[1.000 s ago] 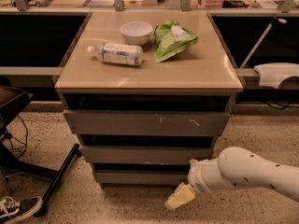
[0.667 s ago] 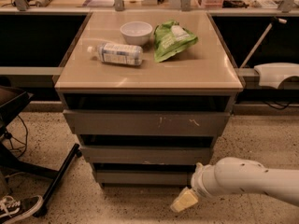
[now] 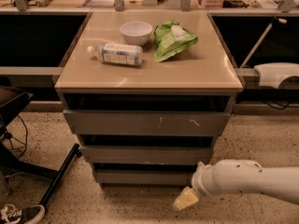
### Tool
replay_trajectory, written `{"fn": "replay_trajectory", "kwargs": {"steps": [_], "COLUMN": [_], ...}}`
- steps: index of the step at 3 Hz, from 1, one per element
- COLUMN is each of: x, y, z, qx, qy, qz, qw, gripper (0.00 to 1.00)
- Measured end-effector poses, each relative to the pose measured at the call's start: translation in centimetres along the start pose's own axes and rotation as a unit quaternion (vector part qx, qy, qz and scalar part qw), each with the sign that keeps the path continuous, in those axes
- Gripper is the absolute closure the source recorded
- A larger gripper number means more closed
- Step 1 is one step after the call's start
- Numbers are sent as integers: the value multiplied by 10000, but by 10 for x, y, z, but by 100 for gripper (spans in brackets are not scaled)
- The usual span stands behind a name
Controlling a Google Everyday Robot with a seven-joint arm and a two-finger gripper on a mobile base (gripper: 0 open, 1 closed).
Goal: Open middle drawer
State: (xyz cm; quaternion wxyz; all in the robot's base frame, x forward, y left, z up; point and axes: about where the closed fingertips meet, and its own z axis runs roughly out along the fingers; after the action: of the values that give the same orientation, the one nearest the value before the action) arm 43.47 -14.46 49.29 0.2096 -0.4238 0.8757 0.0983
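Hanging low at the bottom right, the tool (image 3: pixel 186 199) is showing as a pale yellowish tip at the end of the white arm (image 3: pixel 247 178), which is reaching in from the right edge. It is pointing down and to the left, hovering just above the speckled floor (image 3: pixel 261 139), beside the lower right corner of the drawer stack and apart from it. Whether the tool is clenched or released cannot be told from this view, and it is not touching any drawer front.

The middle drawer (image 3: pixel 147 155) is sitting between two others under the bench (image 3: pixel 149 76), up and to the left of the tool. Its plain grey front is facing the camera, with a dark gap running above it and a faint pale scuff along its lower edge. The top drawer (image 3: pixel 140 123) above it is looking larger and is carrying white scratch marks toward its right side. The bottom drawer (image 3: pixel 140 177) is looking the smallest, and its right end is lying nearest the tool.

On the bench, a white bowl (image 3: pixel 136 32) is standing near the back, a plastic bottle (image 3: pixel 117 54) is lying on its side in front of it, and a green bag (image 3: pixel 172 39) is lying just right of the bowl. A shoe (image 3: pixel 21 213) is showing at the bottom left corner.
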Motion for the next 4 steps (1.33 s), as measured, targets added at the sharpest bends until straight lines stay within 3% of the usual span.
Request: {"fn": "replay_trajectory", "kwargs": {"steps": [1, 2, 3, 4], "x": [-4, -31, -71, -75], "y": [-1, -4, -13, -16], "z": [1, 21, 59, 64], "qx": [-14, -226, -339, -345], "qy": [-44, -155, -397, -429], "qz": [-92, -571, -1035, -1027], "qw": [9999, 9980, 9933, 9932], "gripper": [0, 0, 0, 0]}}
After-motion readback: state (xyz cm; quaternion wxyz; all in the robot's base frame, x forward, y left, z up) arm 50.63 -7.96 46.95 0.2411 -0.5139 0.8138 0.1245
